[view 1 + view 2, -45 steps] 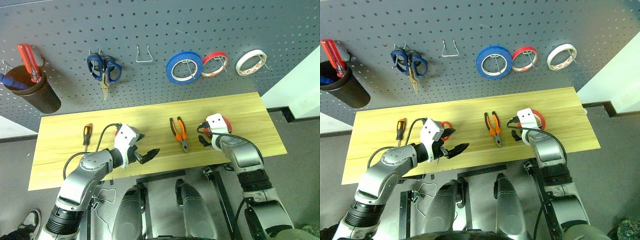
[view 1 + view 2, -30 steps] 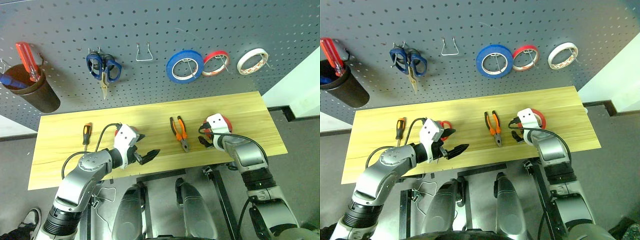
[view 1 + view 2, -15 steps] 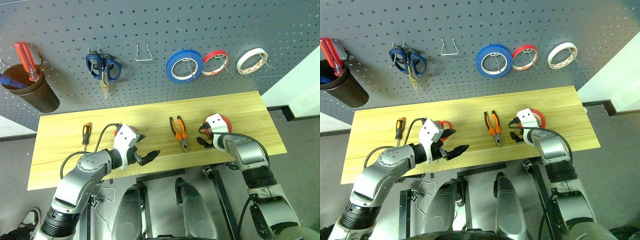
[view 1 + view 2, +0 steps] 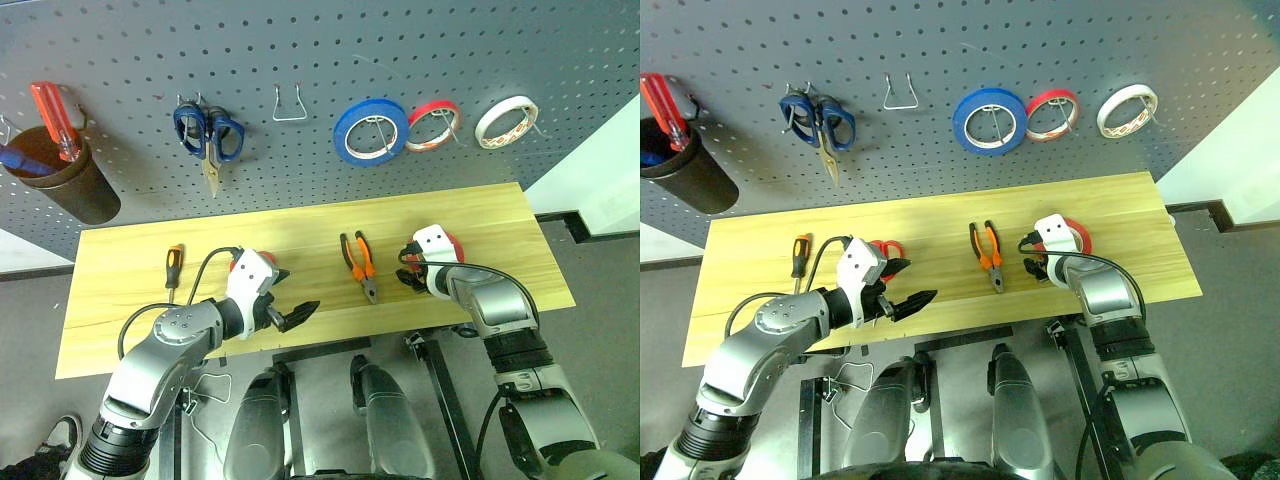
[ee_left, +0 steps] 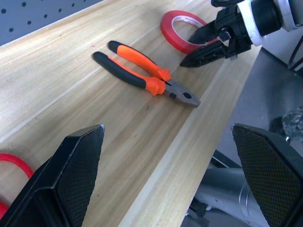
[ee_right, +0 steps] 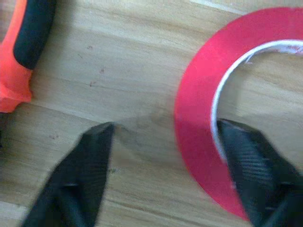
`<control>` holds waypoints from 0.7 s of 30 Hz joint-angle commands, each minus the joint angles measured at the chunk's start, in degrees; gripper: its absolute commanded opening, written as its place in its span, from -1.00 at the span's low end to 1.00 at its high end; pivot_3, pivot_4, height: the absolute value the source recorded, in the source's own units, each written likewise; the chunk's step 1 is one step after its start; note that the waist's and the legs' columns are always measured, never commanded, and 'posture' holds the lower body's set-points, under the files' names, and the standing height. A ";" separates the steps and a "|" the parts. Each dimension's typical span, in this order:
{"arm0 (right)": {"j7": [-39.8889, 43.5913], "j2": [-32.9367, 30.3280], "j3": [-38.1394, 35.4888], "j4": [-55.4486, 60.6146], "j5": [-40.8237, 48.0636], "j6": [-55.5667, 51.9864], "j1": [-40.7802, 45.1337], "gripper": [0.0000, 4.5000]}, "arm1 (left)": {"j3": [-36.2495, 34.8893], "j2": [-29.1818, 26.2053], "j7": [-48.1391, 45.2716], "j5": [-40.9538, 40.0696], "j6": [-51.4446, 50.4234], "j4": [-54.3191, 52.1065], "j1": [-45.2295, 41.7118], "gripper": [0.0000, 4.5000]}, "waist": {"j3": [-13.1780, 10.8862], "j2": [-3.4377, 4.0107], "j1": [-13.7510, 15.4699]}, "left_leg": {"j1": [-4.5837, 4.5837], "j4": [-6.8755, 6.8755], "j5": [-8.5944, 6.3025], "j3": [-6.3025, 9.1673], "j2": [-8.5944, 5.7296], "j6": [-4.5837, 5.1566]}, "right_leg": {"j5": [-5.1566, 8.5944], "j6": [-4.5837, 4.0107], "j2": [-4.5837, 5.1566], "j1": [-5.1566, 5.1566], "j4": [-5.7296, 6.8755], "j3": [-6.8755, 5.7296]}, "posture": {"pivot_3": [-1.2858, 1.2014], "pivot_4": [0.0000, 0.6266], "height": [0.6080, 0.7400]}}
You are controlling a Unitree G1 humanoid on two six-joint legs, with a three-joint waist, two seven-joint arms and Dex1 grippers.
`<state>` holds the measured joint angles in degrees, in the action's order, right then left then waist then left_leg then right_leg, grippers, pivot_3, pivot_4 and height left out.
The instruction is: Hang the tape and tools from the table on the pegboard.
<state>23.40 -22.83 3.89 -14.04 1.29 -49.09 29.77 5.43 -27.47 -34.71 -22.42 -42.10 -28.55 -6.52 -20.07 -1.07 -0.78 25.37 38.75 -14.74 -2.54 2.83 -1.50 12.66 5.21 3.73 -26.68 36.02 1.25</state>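
Right gripper (image 6: 161, 142) is down at the red tape roll (image 6: 199, 156), which lies flat on the light wood table (image 4: 130, 320) toward its right end. One black finger (image 6: 90, 165) rests on bare wood just outside the roll's wall, the other finger (image 6: 251, 161) sits inside the pale core, so the red band stands between them. The jaws are part-way apart with a gap showing on the outer side, so no grip on the tape as far as can be told.

Just left of the roll, the orange-and-black pliers (image 4: 358, 262) lie on the wood, nose toward the near edge.

Left gripper (image 4: 290, 300) hangs over the near middle of the table, jaws spread wide, nothing in them. Red scissor handles (image 4: 889, 250) peek out just behind it. Further left lies the small orange-and-black screwdriver (image 4: 174, 266).

On the dark pegboard (image 4: 300, 50): blue-handled scissors (image 4: 208, 135), an empty wire hook (image 4: 288, 105), a blue roll (image 4: 370, 132), a thin red roll (image 4: 432, 126), a white roll (image 4: 504, 121), and a dark cup (image 4: 65, 190) holding a red-handled screwdriver (image 4: 52, 117).
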 commanded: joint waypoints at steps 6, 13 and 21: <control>-1.42 -0.23 -0.42 -2.24 -0.58 -0.35 -1.17 -0.69 | -0.64 -0.57 0.07 -1.24 0.23 -2.04 -0.40 1.00 | -0.02 0.00 0.09 | 0.02 -0.02 0.00 0.00 -0.02 0.00 | 0.00 0.00 0.06 0.00 -0.07 0.00 | 0.09 0.27 0.64; -2.71 -0.18 -0.84 -2.72 -1.13 3.33 -1.19 -0.70 | -0.41 0.09 -0.03 -0.92 1.65 -0.34 -1.88 1.00 | -0.01 -0.01 0.06 | 0.02 -0.11 0.00 -0.01 -0.04 0.00 | 0.00 0.01 0.05 0.00 -0.13 0.00 | 0.09 0.21 0.64; -8.83 1.40 -10.57 8.30 1.94 12.82 -5.50 -0.70 | -2.66 1.97 -1.74 -3.15 5.49 2.46 -3.91 1.00 | -0.01 -0.01 0.08 | 0.23 -0.33 0.03 -0.22 -0.13 -0.06 | -0.13 0.34 0.07 -0.16 -0.25 -0.01 | 0.09 0.05 0.64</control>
<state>15.46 -21.21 -4.87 -9.55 2.64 -38.77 24.65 3.36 -25.80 -35.67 -24.47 -38.25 -25.94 -10.51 -20.08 -1.08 -0.70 25.58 38.31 -14.67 -2.76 2.69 -1.62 12.53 5.56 3.78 -26.85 35.71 1.24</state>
